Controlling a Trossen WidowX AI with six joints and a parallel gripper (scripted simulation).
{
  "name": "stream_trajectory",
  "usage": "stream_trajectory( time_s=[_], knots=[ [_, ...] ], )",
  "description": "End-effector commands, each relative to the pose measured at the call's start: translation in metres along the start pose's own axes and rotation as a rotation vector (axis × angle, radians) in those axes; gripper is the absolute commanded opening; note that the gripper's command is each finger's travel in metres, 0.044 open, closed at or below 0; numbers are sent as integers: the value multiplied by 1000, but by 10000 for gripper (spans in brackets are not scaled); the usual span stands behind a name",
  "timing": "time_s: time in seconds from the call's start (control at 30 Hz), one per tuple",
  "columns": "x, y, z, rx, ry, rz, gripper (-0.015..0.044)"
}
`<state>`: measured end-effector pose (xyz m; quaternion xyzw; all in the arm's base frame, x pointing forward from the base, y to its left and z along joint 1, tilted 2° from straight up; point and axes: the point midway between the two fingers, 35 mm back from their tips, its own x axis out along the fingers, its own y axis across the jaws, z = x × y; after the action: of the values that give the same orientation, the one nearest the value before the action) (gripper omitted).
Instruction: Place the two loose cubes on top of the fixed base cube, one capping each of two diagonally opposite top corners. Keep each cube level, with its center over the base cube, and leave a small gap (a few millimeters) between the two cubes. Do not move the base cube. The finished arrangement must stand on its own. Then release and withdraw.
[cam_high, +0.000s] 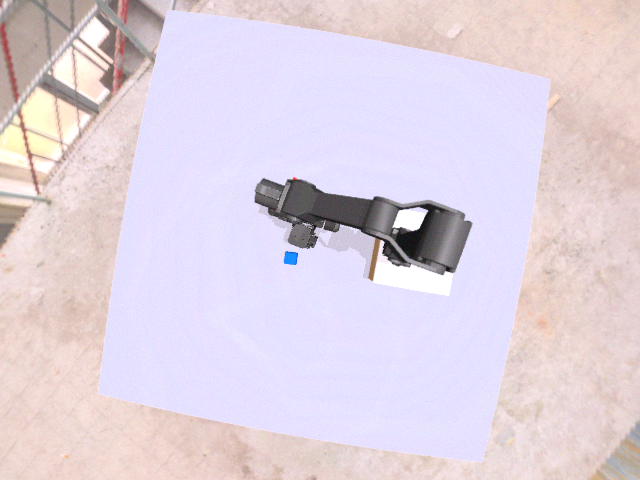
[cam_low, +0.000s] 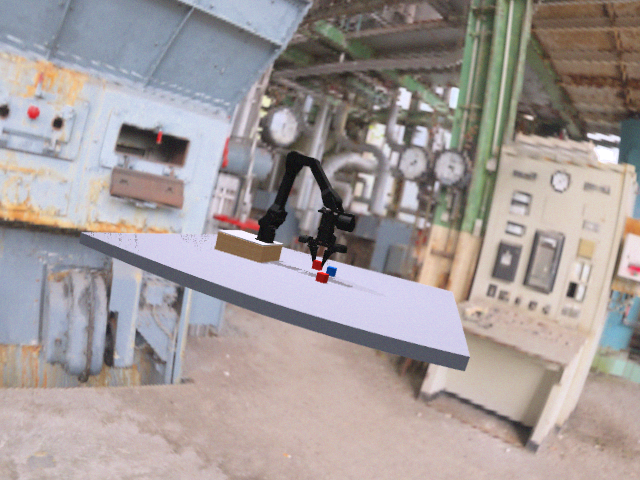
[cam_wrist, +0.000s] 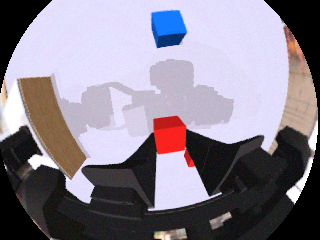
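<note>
Gripper clamped on red cube, low over table. 2nd red cube just beside on table. Blue cube nearby, apart from both.

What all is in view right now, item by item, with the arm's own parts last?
red cube: one, red, between the fingers of the tool, a little above the table top.
second red cube: one, red, on the table just in front of the tool in the exterior view; only a sliver shows in the wrist view.
blue cube: one, blue, on the table beside the tool, apart from both red cubes.
table: one, pale lilac top with a grey edge.
base block: one, tan sides and white top, under the arm's foot.
arm: one, dark grey, reaching from the block out over the cubes.
tool: one, black, pointing down, shut on the red cube.
</note>
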<state>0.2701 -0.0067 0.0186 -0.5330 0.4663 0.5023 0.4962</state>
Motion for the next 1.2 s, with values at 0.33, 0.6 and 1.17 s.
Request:
stream_trajectory(
  time_s=[0.33,0.6,1.17],
  knots=[
    [-42,-1,0,3,2,-1,105],
    [-67,2,0,3,2,-1,105],
    [-75,-7,23,116,-1,-1,105]
  ],
)
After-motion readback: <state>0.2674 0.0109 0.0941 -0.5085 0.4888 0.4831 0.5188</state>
